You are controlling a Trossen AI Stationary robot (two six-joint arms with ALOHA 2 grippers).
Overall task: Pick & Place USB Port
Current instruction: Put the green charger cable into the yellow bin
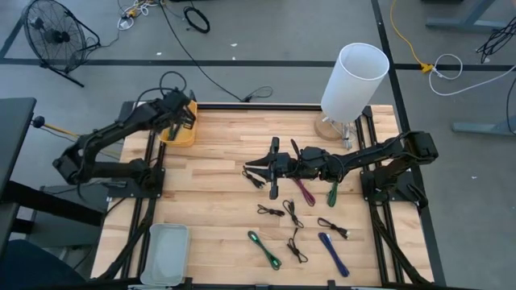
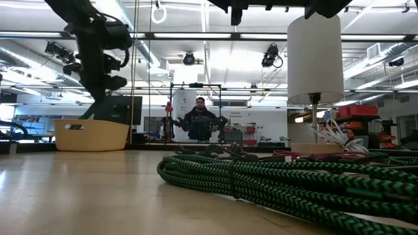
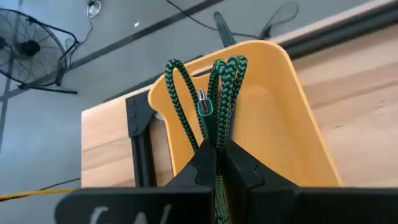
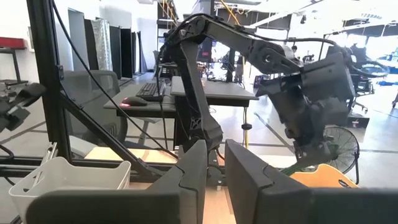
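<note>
Green braided USB cable [image 3: 219, 93] is hanging over the yellow bin [image 3: 283, 124], at the table's ten o'clock corner.
Left gripper [image 3: 217, 165] is clenching it; right gripper [image 1: 272, 167] is hovering mid-table, fingers slightly parted, gripping nothing.

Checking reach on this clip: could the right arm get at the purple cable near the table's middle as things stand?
Probably yes. The right gripper hovers over the table's middle, beside the purple cable, empty, with nothing covering that cable. Black cables lie close by. The left gripper is far off over the yellow bin, clamped on a green cable.
</note>
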